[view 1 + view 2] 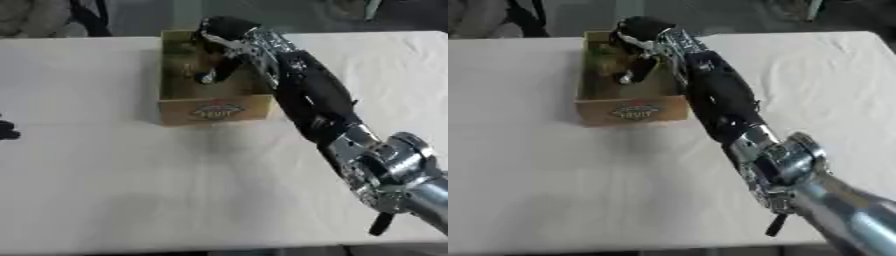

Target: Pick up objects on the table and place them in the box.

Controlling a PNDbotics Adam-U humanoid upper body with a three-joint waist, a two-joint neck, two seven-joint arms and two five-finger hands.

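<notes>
A small cardboard box with a printed label on its front wall stands at the far middle of the white table. My right arm stretches from the lower right up over the box's right wall. My right hand hangs above the box's inside, and its fingers point nearly sideways across it with nothing seen between them. What lies in the box is brownish and blurred. A dark bit of my left hand shows at the left edge of the left eye view only.
Dark clothing and chair legs show beyond the table's far edge. No loose objects show on the tabletop around the box. My right forearm crosses the table's right half.
</notes>
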